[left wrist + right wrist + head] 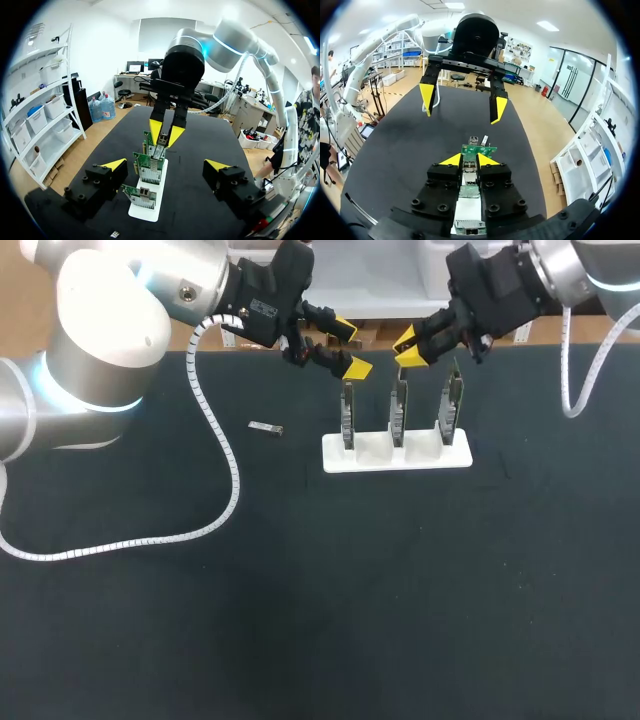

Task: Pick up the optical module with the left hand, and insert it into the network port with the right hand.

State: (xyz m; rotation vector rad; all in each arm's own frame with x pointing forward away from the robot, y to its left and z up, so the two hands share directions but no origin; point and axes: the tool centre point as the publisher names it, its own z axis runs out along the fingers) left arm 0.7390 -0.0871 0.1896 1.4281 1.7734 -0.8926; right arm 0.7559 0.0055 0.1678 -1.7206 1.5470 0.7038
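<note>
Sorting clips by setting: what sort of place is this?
Likely a robotics test bench: left gripper and right gripper over a table, network cards upright in a white rack, optical module nearby.

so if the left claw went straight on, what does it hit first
Probably the nearest network card on the white stand, just ahead of the left claw; height is unclear, so it could pass over and meet the right claw.

Silver arms (pixel 95 340); black end effectors (pixel 350 348) (pixel 407 350), yellow tips (pixel 357 368); white coiled cables (pixel 225 470).
</note>
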